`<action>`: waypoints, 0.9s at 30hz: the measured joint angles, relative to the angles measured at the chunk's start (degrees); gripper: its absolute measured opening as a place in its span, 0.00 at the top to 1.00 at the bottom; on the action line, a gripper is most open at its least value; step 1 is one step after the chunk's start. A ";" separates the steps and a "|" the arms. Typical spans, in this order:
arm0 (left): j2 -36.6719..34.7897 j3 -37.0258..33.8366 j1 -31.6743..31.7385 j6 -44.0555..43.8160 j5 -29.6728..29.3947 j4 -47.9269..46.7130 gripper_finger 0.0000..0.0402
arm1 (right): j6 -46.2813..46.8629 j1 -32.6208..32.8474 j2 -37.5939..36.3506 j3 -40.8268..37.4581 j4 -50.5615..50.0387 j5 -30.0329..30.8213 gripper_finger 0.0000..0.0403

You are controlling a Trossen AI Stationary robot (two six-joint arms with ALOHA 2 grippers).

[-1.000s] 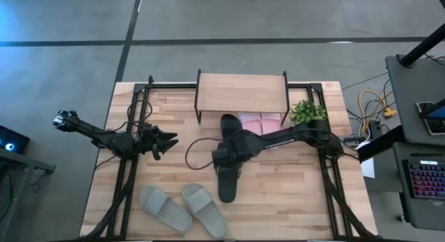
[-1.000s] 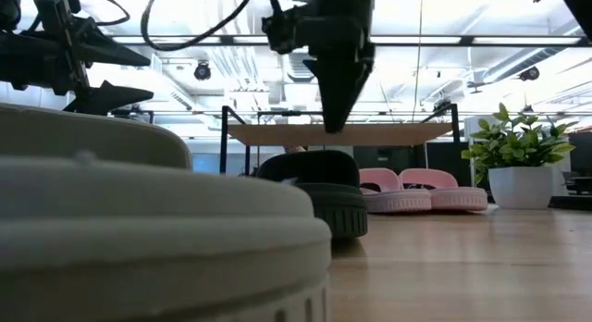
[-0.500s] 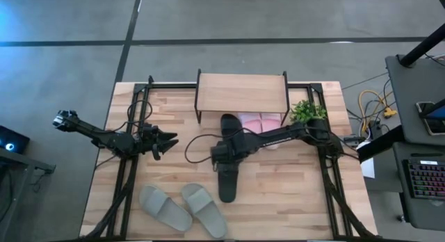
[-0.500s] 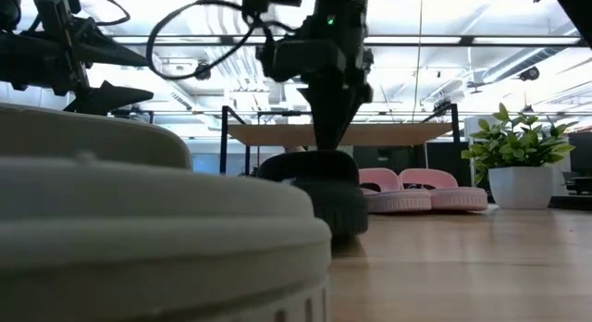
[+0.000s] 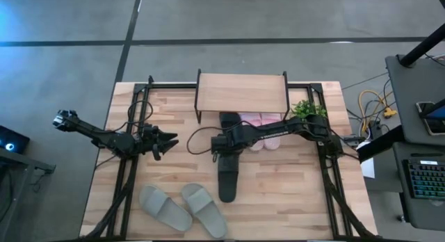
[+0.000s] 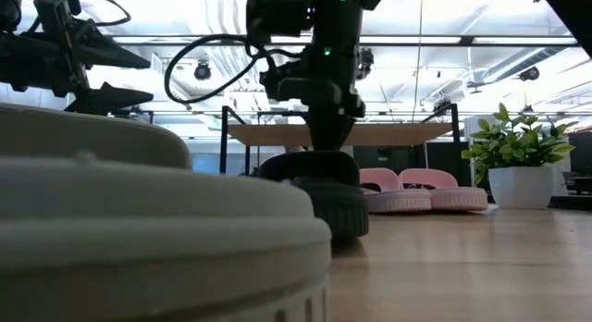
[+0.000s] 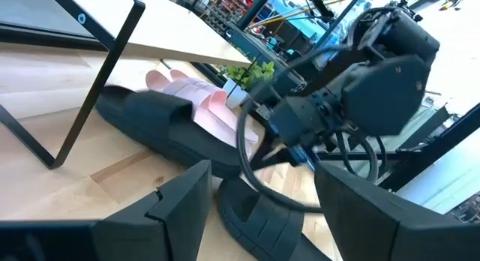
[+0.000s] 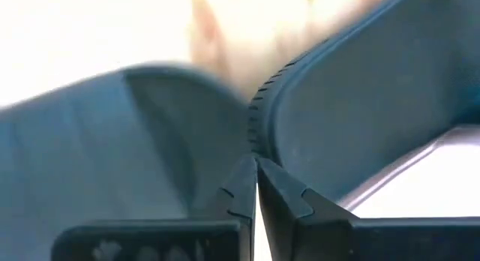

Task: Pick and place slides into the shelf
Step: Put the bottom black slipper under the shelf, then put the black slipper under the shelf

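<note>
Right wrist alone shows end effector pinched

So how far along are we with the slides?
Pink pair sits under the shelf, one black slide partly tucked beside it. Right gripper is down at the second black slide, fingers together. Grey-green pair remains; left gripper waits open.

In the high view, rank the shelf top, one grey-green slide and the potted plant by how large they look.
1. The shelf top, clearly the largest.
2. A grey-green slide; its partner looks about the same.
3. The potted plant, the smallest.

All stand on the same table, so camera distance hardly skews this.
</note>
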 joint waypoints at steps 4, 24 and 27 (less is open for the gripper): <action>0.28 0.00 0.00 -0.01 -0.13 -0.02 0.44 | -1.33 -1.56 -0.05 0.00 2.14 0.74 0.98; 0.30 -0.07 0.00 -0.02 -0.10 -1.00 0.44 | -10.22 11.79 -5.95 -0.52 -0.36 0.71 0.94; 0.28 -0.07 0.02 -0.04 -0.09 -1.74 0.44 | -8.54 13.92 -5.18 -0.52 -0.19 0.97 0.86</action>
